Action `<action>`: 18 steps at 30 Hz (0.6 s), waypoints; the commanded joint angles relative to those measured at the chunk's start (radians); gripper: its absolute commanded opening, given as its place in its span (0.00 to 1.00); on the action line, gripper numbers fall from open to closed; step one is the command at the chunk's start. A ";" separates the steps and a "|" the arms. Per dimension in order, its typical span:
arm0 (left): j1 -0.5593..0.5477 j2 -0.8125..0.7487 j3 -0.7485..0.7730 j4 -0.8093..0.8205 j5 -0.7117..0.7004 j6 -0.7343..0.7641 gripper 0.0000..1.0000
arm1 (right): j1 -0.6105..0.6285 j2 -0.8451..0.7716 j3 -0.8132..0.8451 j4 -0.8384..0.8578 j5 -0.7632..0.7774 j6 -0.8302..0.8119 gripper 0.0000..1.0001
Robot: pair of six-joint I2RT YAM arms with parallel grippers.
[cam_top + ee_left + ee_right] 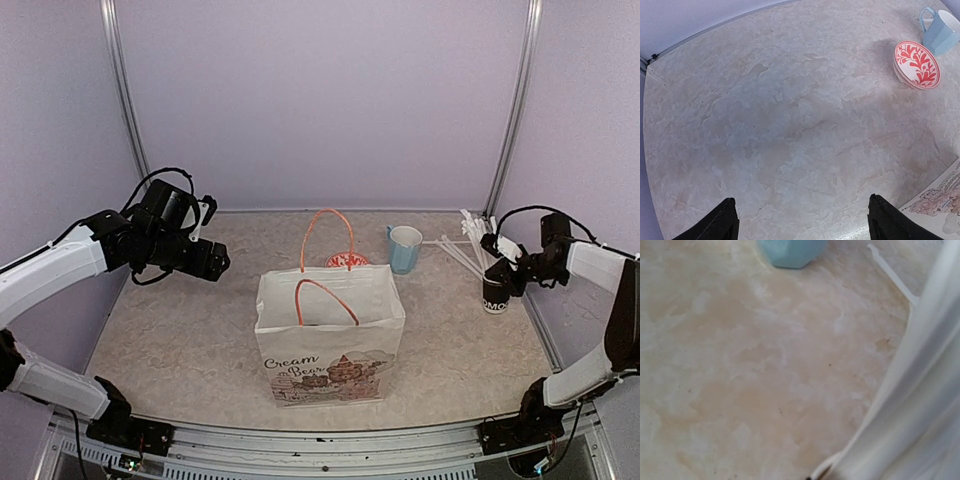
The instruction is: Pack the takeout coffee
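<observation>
Paper bag (330, 335) (upright) near left gripper (801, 199)

- Top ext cam: high behind arm bases, looks down + fwd over whole surface (180, 330)
- L wrist cam: above surface, tilted down; left end effector (801, 197) tips at bottom edge; shares light blue mug (945, 30), red bowl (916, 64) w/ top view
- R wrist cam: v close, low; white straws (925, 380) blurred at right; mug at top

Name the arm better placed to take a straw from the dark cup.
Right. The right tool, shut, sits at the straws above the dark cup; the left tool hangs open beyond the paper bag, far from them.
</observation>
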 commanded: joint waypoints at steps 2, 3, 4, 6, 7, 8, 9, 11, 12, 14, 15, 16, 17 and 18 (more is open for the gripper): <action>-0.004 -0.014 -0.012 0.028 0.013 0.026 0.87 | -0.015 -0.055 -0.065 0.025 0.009 0.019 0.00; -0.004 -0.014 -0.011 0.027 0.013 0.028 0.87 | -0.016 -0.058 -0.069 0.027 0.012 0.024 0.00; -0.004 -0.012 -0.011 0.027 0.013 0.031 0.87 | -0.016 -0.062 -0.072 0.024 0.013 0.028 0.01; -0.003 -0.010 -0.012 0.029 0.012 0.036 0.87 | -0.015 -0.070 -0.076 0.011 0.015 0.030 0.04; -0.004 -0.010 -0.013 0.030 0.012 0.040 0.88 | -0.015 -0.075 -0.076 0.003 0.017 0.030 0.06; -0.004 -0.010 -0.015 0.032 0.011 0.043 0.88 | -0.016 -0.081 -0.076 -0.004 0.022 0.030 0.08; -0.003 -0.010 -0.017 0.036 0.010 0.043 0.88 | -0.016 -0.085 -0.076 -0.010 0.027 0.030 0.09; -0.003 -0.009 -0.024 0.047 0.012 0.047 0.88 | -0.016 -0.094 -0.080 -0.013 0.049 0.034 0.11; -0.003 -0.009 -0.030 0.053 0.014 0.048 0.88 | -0.017 -0.096 -0.080 -0.016 0.056 0.035 0.11; -0.003 -0.008 -0.039 0.063 0.018 0.051 0.88 | -0.023 -0.100 -0.081 -0.018 0.060 0.040 0.11; -0.003 -0.006 -0.042 0.065 0.019 0.051 0.88 | -0.026 -0.100 -0.081 -0.018 0.061 0.042 0.11; -0.003 -0.002 -0.045 0.064 0.019 0.051 0.88 | -0.030 -0.099 -0.081 -0.017 0.062 0.046 0.12; -0.003 0.000 -0.047 0.064 0.018 0.051 0.88 | -0.033 -0.097 -0.082 -0.010 0.065 0.052 0.12; -0.003 0.000 -0.050 0.064 0.019 0.053 0.88 | -0.037 -0.092 -0.081 -0.006 0.067 0.058 0.12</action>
